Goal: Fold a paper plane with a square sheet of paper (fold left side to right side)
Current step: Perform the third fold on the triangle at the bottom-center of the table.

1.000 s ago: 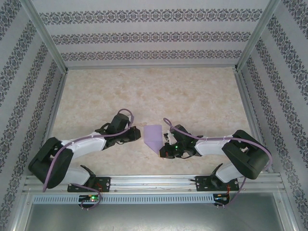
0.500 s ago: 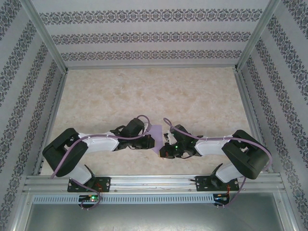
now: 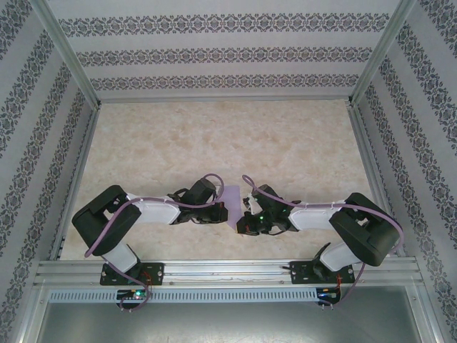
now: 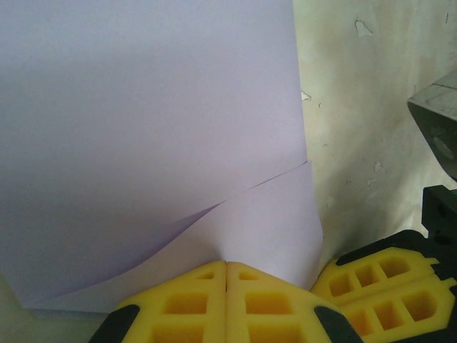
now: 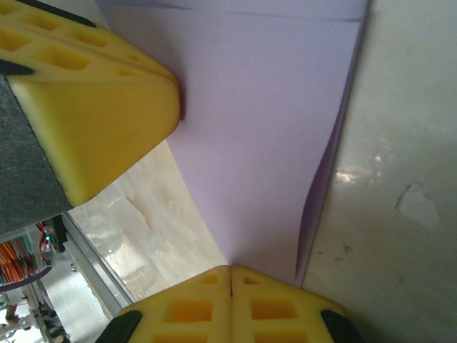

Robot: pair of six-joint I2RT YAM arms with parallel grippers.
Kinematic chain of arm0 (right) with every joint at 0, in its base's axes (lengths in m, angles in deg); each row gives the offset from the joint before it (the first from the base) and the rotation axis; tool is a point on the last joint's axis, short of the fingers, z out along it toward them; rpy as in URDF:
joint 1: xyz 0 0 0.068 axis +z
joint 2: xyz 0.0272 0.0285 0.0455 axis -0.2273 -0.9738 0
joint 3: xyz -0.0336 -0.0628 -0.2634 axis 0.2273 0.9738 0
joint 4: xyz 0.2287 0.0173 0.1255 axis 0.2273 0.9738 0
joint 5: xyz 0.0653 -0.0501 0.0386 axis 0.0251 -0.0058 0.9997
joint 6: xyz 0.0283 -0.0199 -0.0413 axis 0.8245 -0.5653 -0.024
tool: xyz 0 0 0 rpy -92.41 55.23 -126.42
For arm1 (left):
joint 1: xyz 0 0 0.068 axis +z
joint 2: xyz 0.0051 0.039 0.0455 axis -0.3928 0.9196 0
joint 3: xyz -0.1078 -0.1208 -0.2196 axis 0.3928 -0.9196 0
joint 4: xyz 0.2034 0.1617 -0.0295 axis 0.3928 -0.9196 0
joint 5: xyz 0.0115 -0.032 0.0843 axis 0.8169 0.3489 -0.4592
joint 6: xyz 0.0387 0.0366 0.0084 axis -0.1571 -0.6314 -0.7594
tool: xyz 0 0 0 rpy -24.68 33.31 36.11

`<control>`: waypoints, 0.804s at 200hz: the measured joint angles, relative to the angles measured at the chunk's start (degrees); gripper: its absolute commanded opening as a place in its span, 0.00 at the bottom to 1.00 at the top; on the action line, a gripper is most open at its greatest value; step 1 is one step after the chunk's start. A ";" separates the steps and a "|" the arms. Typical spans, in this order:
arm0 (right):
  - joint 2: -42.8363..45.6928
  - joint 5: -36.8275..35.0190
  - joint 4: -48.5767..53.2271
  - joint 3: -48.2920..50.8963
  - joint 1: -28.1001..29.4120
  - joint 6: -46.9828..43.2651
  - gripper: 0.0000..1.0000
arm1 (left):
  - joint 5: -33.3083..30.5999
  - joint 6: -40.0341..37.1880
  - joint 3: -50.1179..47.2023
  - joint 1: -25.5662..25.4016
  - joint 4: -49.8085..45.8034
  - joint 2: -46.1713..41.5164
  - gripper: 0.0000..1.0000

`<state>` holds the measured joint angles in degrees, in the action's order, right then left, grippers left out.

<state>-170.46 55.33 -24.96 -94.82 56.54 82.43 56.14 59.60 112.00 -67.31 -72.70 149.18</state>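
The left arm has swung in from the left side of the bench, and its left pincer (image 3: 223,213) now sits over the left part of the thin, flat lavender-purple paper sheet (image 3: 231,197), hiding part of what lay open a second ago; the right arm has not shifted. From above, the sheet lies on the cream marbled bench (image 3: 214,136), close to its near edge and about midway between its left and right edges, with only a pale strip showing between the two wrists. In the left wrist view the left pincer (image 4: 227,264) has its yellow latticed fingers (image 4: 186,304) pressed together, clamped on the near edge of the sheet (image 4: 143,121), which runs in at the seam between the tips. An upper layer of the paper ends in a slanting, slightly curved edge above a lower layer. The yellow fingers of the right pincer (image 4: 389,286) lie just beside it at the sheet's corner. In the right wrist view the right pincer (image 5: 230,269) is likewise closed, gripping the sheet (image 5: 264,128) where it narrows into the fingertips. The paper's right border is curled a little off the bench there. The left pincer (image 5: 175,107) touches the sheet's surface with its tip at the upper left.
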 measured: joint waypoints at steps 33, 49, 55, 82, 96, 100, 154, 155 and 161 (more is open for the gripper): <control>1.62 -0.68 3.34 -0.57 0.00 0.76 0.00 | -0.11 0.00 -0.24 -0.02 0.35 -0.04 0.02; 2.62 -1.05 4.59 -0.92 0.31 1.16 0.00 | -0.13 0.00 -0.24 -0.02 0.35 -0.07 0.01; 2.80 -1.18 4.76 -1.18 0.48 1.31 0.00 | -0.13 0.00 -0.24 -0.02 0.35 -0.04 0.01; 2.67 -1.64 4.68 -2.32 1.14 1.64 0.00 | -0.13 0.00 -0.24 -0.02 0.33 -0.07 0.01; 1.75 -1.88 4.37 -3.17 1.53 2.03 0.00 | -0.15 0.00 -0.24 -0.02 0.33 -0.04 0.01; 1.40 -1.90 4.26 -3.48 1.73 2.27 0.00 | -0.15 -0.02 -0.24 -0.02 0.33 -0.04 0.01; -3.43 -3.58 2.91 -6.03 2.25 2.71 0.00 | -0.31 -0.02 -0.24 -0.02 0.31 -0.07 0.01; -3.52 -3.61 2.89 -6.08 2.25 2.71 0.00 | -0.31 -0.02 -0.24 -0.02 0.31 -0.04 0.01; -3.87 -3.72 2.84 -6.16 2.25 2.71 0.00 | -0.31 -0.02 -0.24 -0.02 0.31 -0.04 0.01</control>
<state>-174.33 51.62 -22.12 -100.98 58.79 85.14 55.84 59.58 111.76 -67.33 -72.40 149.14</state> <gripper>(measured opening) 0.043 0.045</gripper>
